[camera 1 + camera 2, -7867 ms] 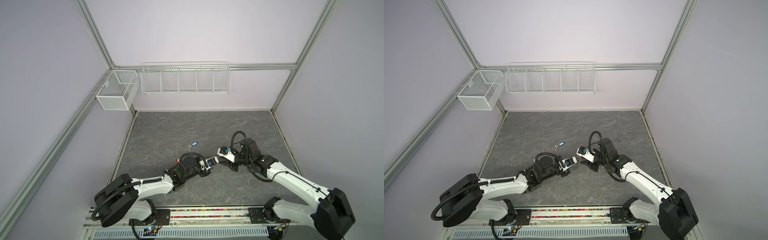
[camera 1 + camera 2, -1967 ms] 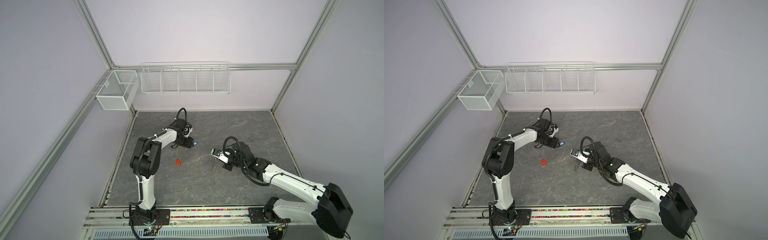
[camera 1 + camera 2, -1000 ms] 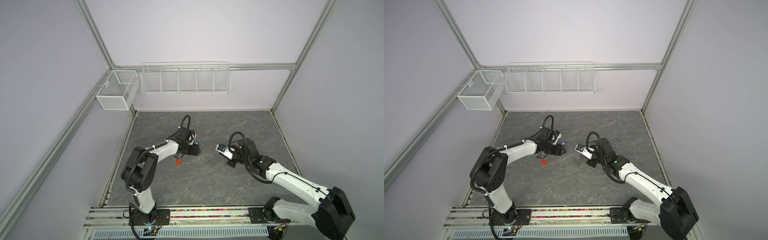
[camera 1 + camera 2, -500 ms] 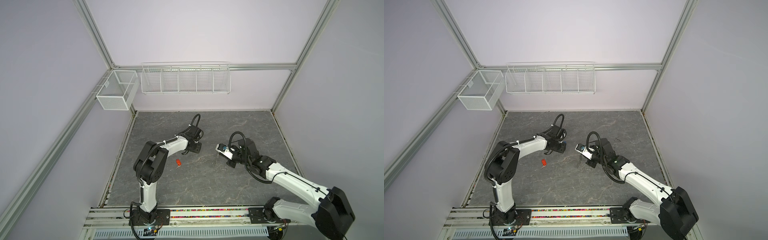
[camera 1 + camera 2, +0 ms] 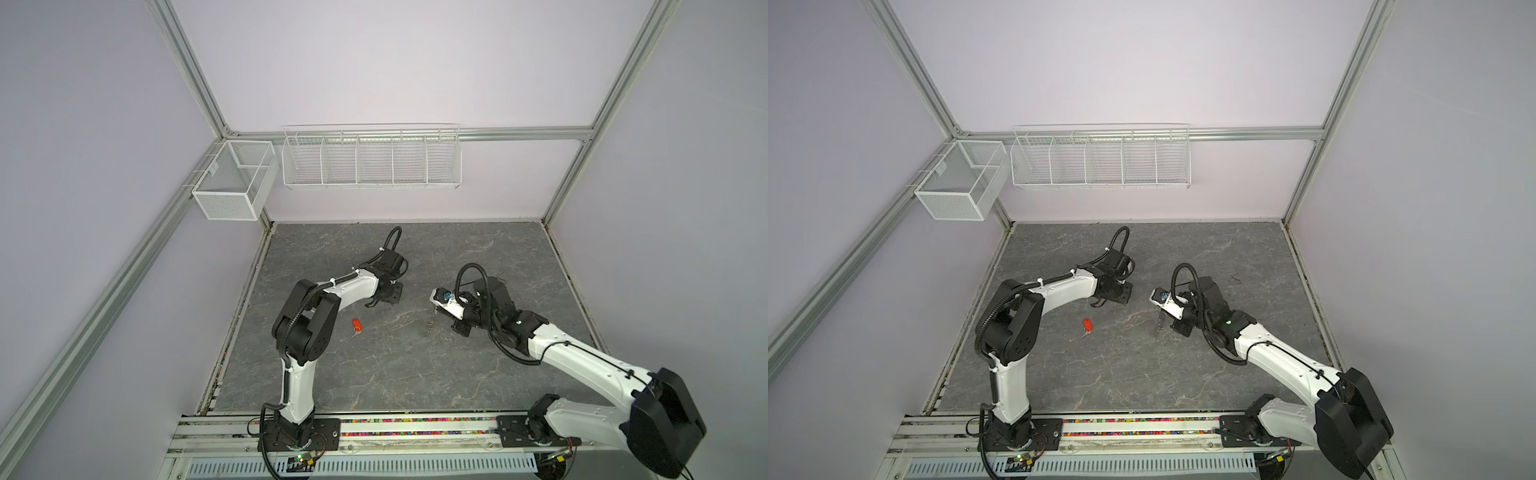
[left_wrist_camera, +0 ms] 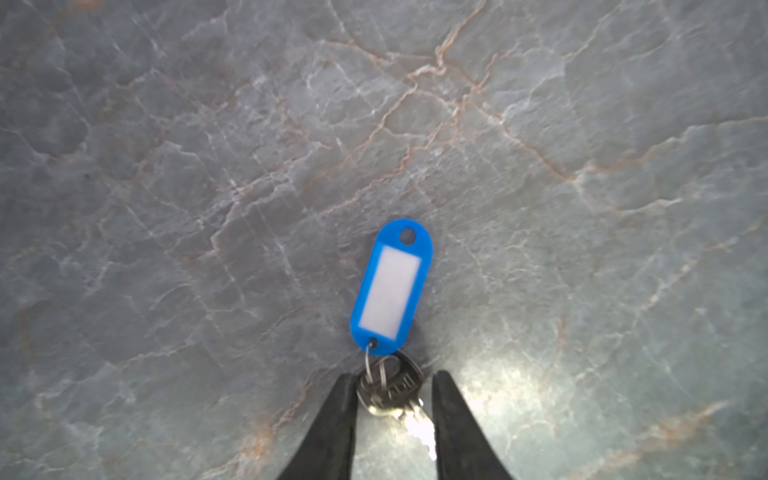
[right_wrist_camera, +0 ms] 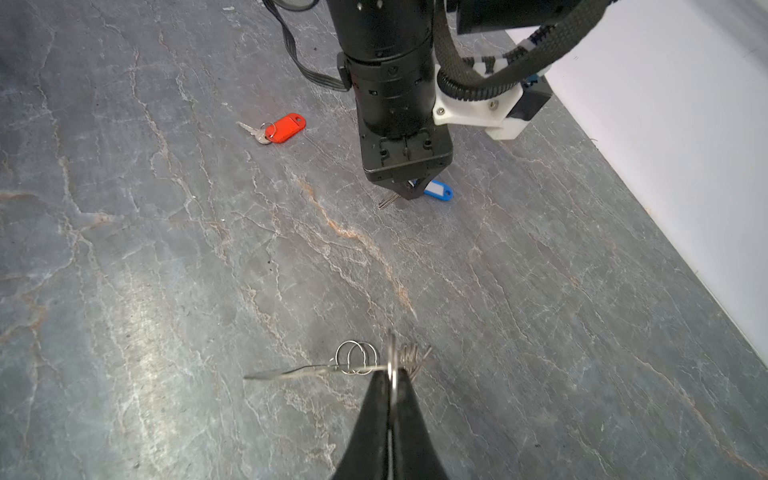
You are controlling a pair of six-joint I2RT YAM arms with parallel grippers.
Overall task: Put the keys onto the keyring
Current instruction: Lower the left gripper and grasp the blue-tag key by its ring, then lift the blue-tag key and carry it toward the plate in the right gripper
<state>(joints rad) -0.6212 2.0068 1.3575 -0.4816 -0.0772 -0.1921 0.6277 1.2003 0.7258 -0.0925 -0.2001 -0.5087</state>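
Since the earliest frames the left arm (image 5: 353, 286) has swung from low at the counter's (image 5: 415, 374) front edge out to its middle. The red key (image 5: 356, 325), mostly hidden by that arm then, still lies flat on the counter, well apart from both hands and nearer the left arm.

The left hand (image 6: 395, 376) points down at the blue key (image 6: 390, 286), which lies flat on the counter with its tag pointing away from the hand. The fingers stand apart on either side of the key's head: one touches its ring, and a thin gap shows at the other, so it is not clamped. In both top views this hand hides the blue key.

The right hand (image 7: 390, 374) is pressed together on the keyring (image 7: 353, 369), seen edge-on in the right wrist view with two small rings beside the fingertips. In both top views the keyring hangs from it as a thin sliver; whether its low end touches the counter I cannot tell. Neither key is on the keyring.
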